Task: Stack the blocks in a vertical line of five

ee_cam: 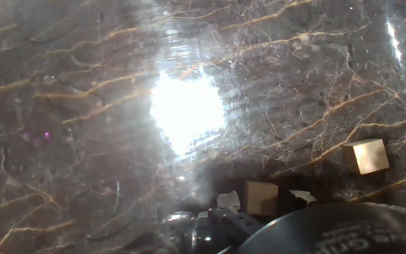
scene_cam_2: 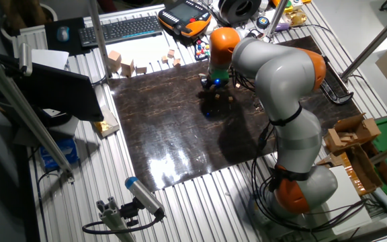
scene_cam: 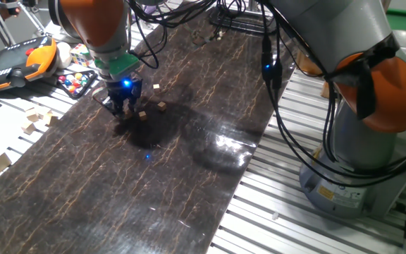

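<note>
Four tiny tan blocks show on the dark marble mat. One (scene_cam: 156, 87) lies farthest back, one (scene_cam: 161, 106) lies to the right of the hand, one (scene_cam: 142, 114) sits right beside my fingers, and one is between them. My gripper (scene_cam: 125, 111) is low over the mat with its dark fingers apart and nothing held. In the hand view the nearest block (ee_cam: 261, 197) sits at the bottom edge by the fingertips, and another block (ee_cam: 365, 156) lies to the right. From the other fixed view my gripper (scene_cam_2: 215, 83) is at the mat's far edge, with a block (scene_cam_2: 230, 98) close by.
Larger pale wooden blocks (scene_cam: 37, 121) lie on the slatted table left of the mat. An orange teach pendant (scene_cam: 20, 62) and a multicoloured puzzle cube (scene_cam: 76, 81) sit behind them. The arm's base (scene_cam: 358, 176) stands at the right.
</note>
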`<action>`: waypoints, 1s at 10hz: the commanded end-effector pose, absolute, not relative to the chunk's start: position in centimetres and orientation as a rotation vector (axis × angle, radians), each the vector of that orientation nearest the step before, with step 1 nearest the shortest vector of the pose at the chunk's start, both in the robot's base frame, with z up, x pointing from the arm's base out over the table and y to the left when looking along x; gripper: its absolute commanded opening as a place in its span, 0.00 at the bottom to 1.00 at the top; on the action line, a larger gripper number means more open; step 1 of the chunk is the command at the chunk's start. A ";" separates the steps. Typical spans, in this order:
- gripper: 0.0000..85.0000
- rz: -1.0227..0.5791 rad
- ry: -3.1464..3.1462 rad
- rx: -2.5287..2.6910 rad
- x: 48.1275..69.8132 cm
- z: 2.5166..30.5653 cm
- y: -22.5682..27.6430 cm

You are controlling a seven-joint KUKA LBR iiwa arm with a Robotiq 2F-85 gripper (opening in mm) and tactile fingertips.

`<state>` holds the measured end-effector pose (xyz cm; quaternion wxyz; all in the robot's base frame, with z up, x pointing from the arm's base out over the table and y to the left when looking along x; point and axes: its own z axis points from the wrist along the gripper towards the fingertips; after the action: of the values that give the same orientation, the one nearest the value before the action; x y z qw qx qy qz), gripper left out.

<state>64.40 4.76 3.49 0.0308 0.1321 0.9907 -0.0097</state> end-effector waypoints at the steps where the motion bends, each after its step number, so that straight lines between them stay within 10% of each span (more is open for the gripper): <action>1: 0.41 -0.030 3.053 0.403 64.5 3.5 4.7; 5: 0.34 -0.027 3.052 0.410 64.5 3.4 4.6; 7: 0.01 -0.009 3.055 0.406 64.6 3.5 4.5; 10: 0.01 -0.023 3.052 0.382 64.7 4.8 3.9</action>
<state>64.75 3.81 4.87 0.0330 0.1226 0.9919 -0.0074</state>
